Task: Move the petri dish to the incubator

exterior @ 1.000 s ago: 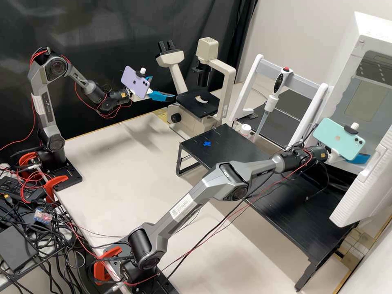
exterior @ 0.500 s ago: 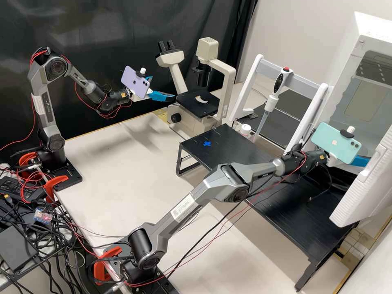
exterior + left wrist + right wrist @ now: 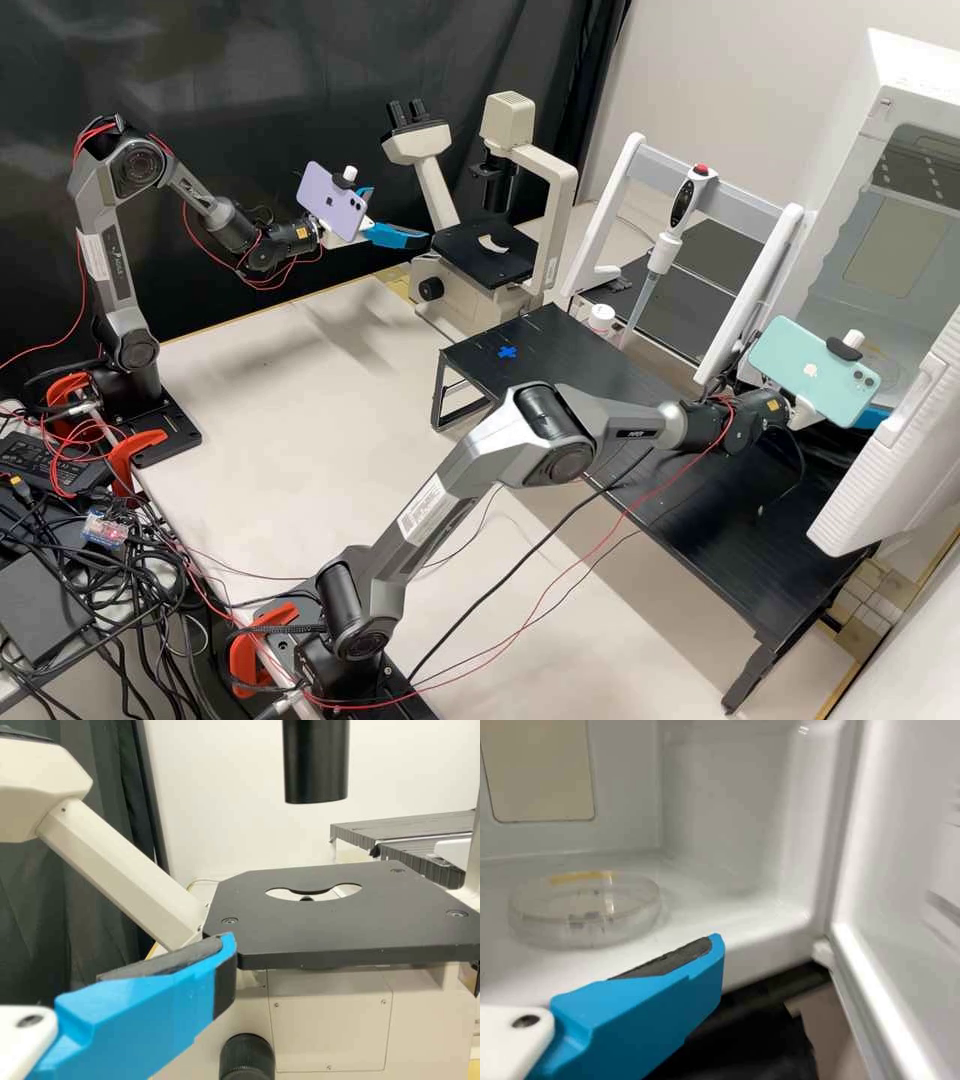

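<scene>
dish (image 3: 585, 911) flat on incubator (image 3: 727, 919) floor, off the pad side of the right fingers (image 3: 652, 1001), not gripped | right fingers apart, right arm nearer | left fingers (image 3: 400, 237) apart near microscope (image 3: 485, 255) | placement looks done; next probably backing out, away from dish

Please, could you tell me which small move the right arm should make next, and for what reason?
Probably the white-and-blue right gripper should back out from the white, box-shaped incubator: the clear, round petri dish already rests on its floor, apart from the gripper, and the white, ribbed door stands open, likely blocked by the arm.
</scene>
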Available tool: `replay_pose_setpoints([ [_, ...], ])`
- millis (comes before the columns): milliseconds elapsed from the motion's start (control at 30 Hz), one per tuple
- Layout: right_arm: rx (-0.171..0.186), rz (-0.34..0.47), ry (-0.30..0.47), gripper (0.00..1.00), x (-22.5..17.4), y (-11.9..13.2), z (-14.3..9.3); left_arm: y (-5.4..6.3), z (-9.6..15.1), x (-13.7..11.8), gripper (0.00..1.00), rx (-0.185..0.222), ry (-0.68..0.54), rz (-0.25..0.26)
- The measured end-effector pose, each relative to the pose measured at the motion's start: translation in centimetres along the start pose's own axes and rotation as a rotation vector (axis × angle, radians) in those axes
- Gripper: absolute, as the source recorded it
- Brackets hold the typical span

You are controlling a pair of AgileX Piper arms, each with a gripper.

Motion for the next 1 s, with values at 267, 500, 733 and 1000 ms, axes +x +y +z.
replay_pose_setpoints([
  [267, 0.034, 0.047, 0.034, 1.0, -6.3, 1.4, 1.8, 0.0, 0.0, 0.0, 1.0, 0.0, 0.0, 0.0],
  [500, 0.075, 0.133, 0.18, 1.0, -14.2, 1.5, 1.6, 0.0, 0.0, 0.0, 1.0, 0.0, 0.0, 0.0],
  [733, 0.06, 0.173, 0.364, 1.0, -23.1, -1.1, -0.9, 0.0, 0.0, 0.0, 1.0, 0.0, 0.0, 0.0],
  [1000, 0.054, 0.098, 0.477, 1.0, -31.5, -8.5, -5.0, 0.0, 0.0, 0.0, 1.0, 0.0, 0.0, 0.0],
])
